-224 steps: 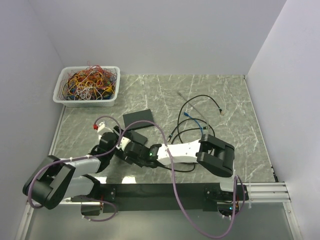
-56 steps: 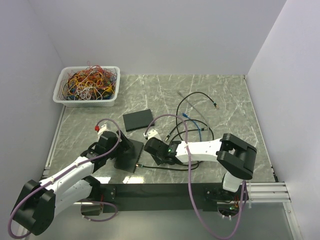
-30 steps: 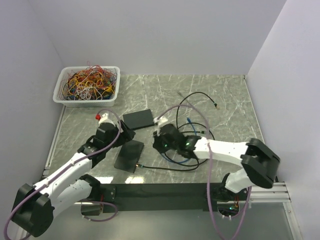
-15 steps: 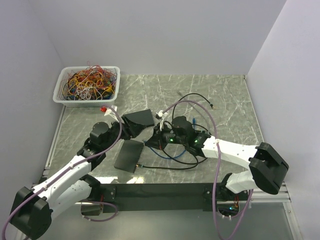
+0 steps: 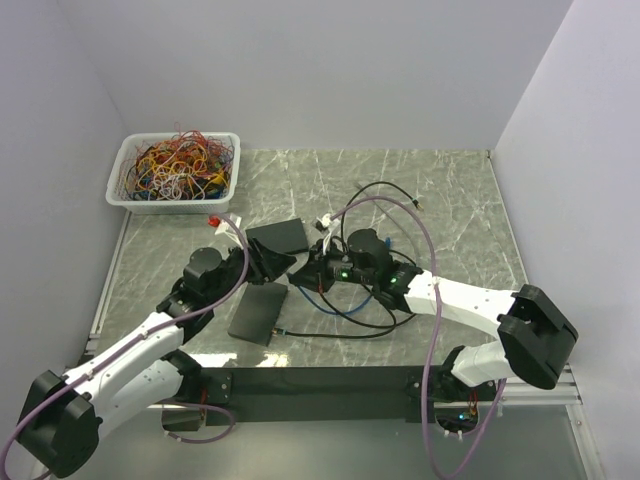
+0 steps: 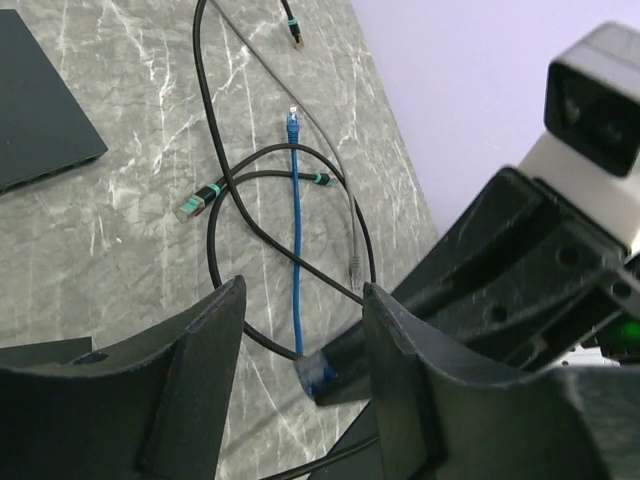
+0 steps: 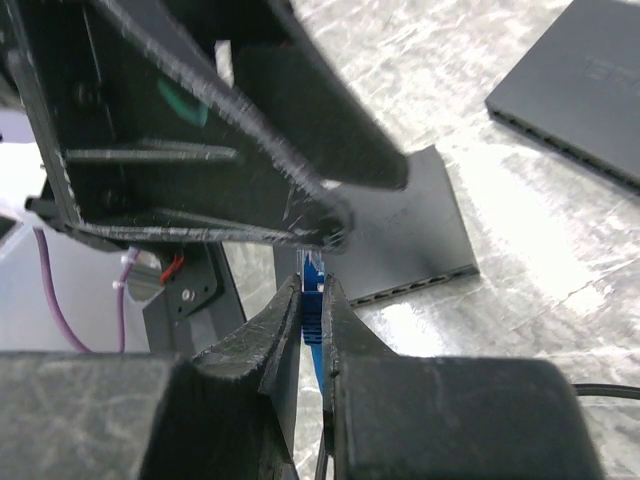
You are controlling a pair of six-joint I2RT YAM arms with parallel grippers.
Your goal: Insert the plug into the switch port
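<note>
Blue plug [image 7: 314, 272] sits clamped in the right claw [image 7: 315, 292], its tip between the parted fingers of the left claw [image 6: 303, 300].

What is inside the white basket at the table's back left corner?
A tangled heap of coloured wires fills the white basket: red, yellow, orange, white strands. The heap hides its floor and anything underneath.
</note>
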